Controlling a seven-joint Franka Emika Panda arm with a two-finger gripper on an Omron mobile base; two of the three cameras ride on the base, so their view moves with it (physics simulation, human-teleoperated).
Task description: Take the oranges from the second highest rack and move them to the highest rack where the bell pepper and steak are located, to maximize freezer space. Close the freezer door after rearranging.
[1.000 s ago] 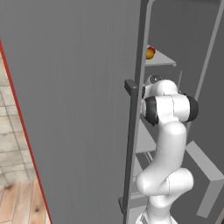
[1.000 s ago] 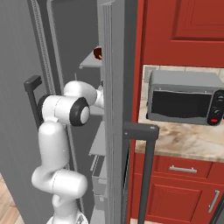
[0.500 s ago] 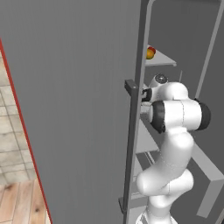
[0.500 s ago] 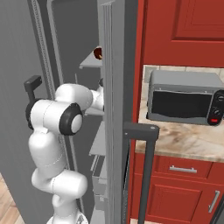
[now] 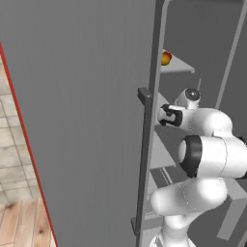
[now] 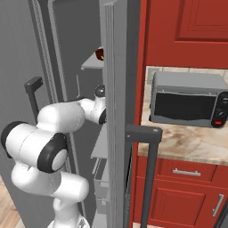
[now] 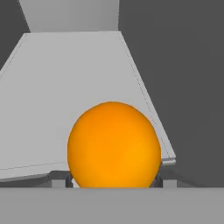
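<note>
Gripper (image 7: 113,181) closed wide around one of the oranges (image 7: 113,145), a fingertip (image 7: 60,178) at each side. Held just above the front edge of a grey rack (image 7: 65,92), inside the freezer. Another orange (image 5: 165,59) resting with the bell pepper (image 6: 100,53) at the front edge of the highest rack (image 5: 177,65).

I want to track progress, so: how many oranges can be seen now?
2. One orange lies on the highest rack. The second orange sits between the finger tips of the gripper. Others may be hidden behind the freezer door.
</note>
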